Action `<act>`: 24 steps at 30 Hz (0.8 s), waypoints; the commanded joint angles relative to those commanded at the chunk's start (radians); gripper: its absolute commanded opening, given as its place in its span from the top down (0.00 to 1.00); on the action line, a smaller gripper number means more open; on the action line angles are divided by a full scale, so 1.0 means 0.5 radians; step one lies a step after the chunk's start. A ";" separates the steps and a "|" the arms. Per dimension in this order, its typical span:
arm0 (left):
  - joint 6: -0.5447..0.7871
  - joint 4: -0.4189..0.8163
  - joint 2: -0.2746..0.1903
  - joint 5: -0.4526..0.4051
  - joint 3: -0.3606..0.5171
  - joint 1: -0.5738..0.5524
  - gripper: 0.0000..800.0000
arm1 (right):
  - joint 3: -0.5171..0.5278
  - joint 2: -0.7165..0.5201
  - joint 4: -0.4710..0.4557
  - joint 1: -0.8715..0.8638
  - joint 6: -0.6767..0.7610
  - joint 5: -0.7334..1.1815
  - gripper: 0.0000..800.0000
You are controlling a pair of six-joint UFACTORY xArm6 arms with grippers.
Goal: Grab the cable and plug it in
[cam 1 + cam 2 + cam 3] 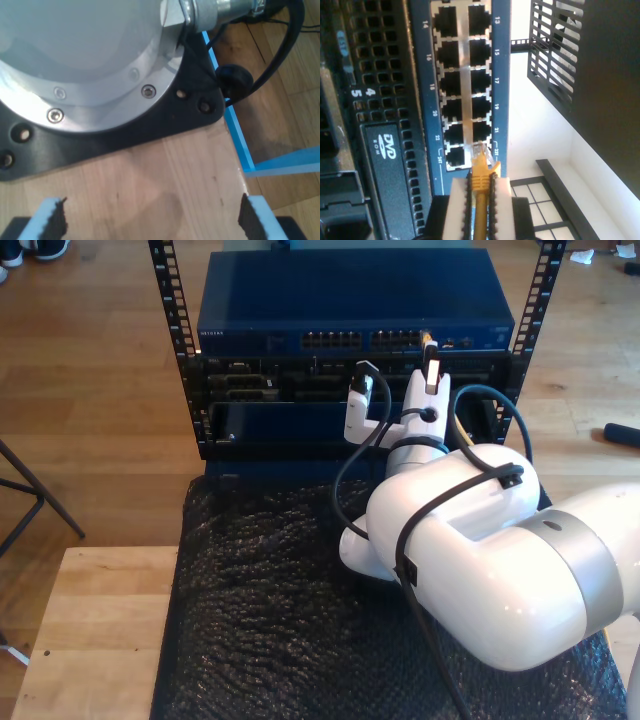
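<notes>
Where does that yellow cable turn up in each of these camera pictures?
First wrist view: no yellow cable seen there.
Second wrist view: the cable is pinched in my second gripper, its plug at a port of the blue switch.
Exterior view: a small yellow tip at the switch front, toward the exterior view's right.
Shared landmark: the blue switch.

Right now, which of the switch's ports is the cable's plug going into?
The port marked 23, the last one in its column. The clear plug of the yellow cable in my second pincer sits at its mouth; the ports around it look empty.
</notes>
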 joint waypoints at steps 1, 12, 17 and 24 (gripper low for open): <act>0.000 0.000 0.000 0.000 0.000 -0.003 0.00 | -0.018 0.006 -0.003 0.000 0.000 0.000 1.00; 0.000 0.000 0.000 0.000 0.000 -0.003 0.00 | -0.006 0.003 0.006 -0.021 -0.028 0.015 1.00; 0.000 0.000 0.000 0.000 0.003 0.000 0.00 | 0.046 -0.015 -0.003 -0.025 -0.018 0.021 0.72; 0.000 0.000 0.000 0.000 0.000 -0.003 0.00 | 0.221 -0.172 0.003 0.080 -0.015 0.015 0.65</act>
